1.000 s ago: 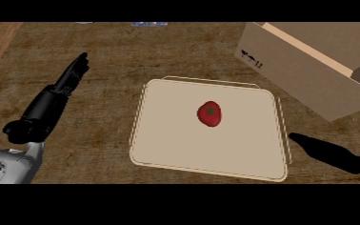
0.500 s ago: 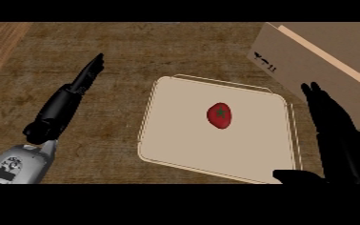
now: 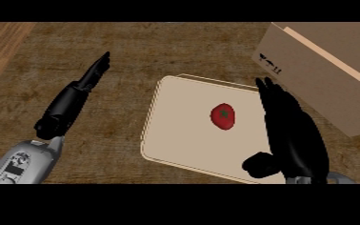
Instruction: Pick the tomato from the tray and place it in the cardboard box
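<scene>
While the tomato (image 3: 224, 116) lies near the tray's (image 3: 175, 138) middle, the right hand (image 3: 292, 133) hovers spread over its right edge, beside the cardboard box (image 3: 316, 71), and the left hand (image 3: 74, 100) rests straight-fingered off the tray's left edge.

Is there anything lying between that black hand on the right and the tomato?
No. In the head view, only bare tray surface separates the right hand from the tomato; nothing else lies in that stretch.
</scene>
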